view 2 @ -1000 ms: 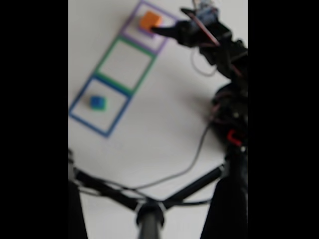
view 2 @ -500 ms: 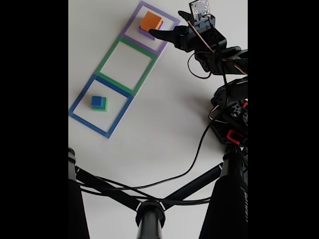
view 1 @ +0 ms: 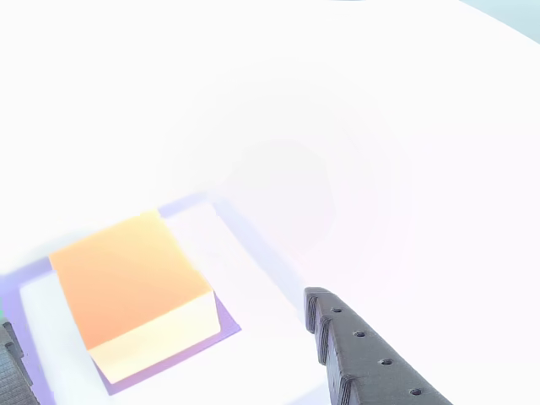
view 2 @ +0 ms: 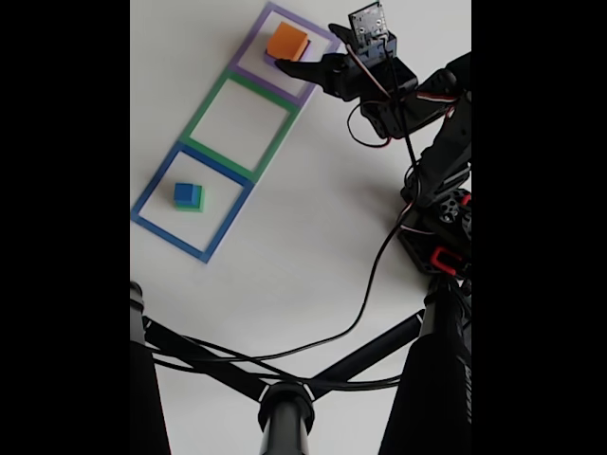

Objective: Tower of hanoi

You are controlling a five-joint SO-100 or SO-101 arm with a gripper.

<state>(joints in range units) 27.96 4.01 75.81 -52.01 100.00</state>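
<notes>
In the fixed view an orange-yellow block [view 2: 286, 42] sits on a purple block [view 2: 270, 58] inside the purple tape square at the top. A small blue cube [view 2: 184, 191] rests on a green block [view 2: 195, 201] in the blue tape square. My gripper [view 2: 303, 47] is open right beside the orange-yellow block, its lower finger reaching along the block's near side. In the other view the orange-yellow block [view 1: 126, 274] lies between and just ahead of the fingers [view 1: 354, 346], with a rim of the purple block [view 1: 221, 325] showing beneath it.
A green tape square [view 2: 196, 118] lies between the purple tape square [view 2: 313, 83] and the blue tape square [view 2: 218, 237], with nothing inside it. Black tripod legs [view 2: 285, 408] and a cable [view 2: 370, 284] cross the lower table. The arm's base [view 2: 441, 237] stands at the right.
The arm has leaned further toward the orange-yellow block, and the gripper has shifted left and a little down alongside it. The blocks have not moved.
</notes>
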